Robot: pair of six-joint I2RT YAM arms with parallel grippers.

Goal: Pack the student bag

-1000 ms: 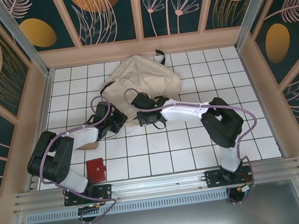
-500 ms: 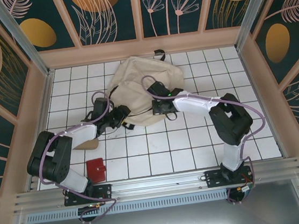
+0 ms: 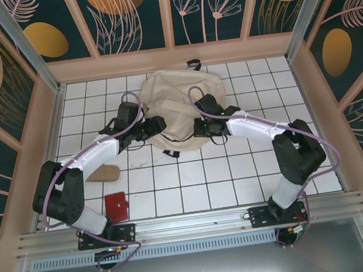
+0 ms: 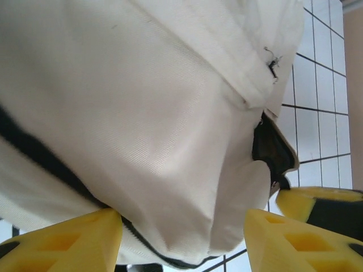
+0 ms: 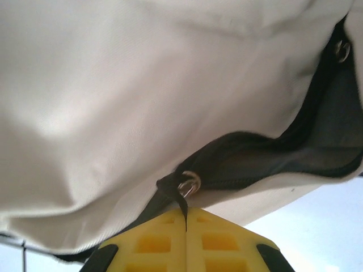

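Cream bag (image 3: 178, 103) lies at the far middle of the tiled table (image 3: 238, 175), between the two claws. Left claw (image 4: 181, 218) is at the bag's left edge with its fingers spread and released, and a bulge of fabric with a black zip line sits between them. Right claw (image 5: 186, 211) is at the bag's right side, clenched on a black zip tab (image 5: 173, 190) with a metal ring. Wrist views show that tab and a dark open mouth. From above, a red flat item (image 3: 116, 206) lies near the left base.
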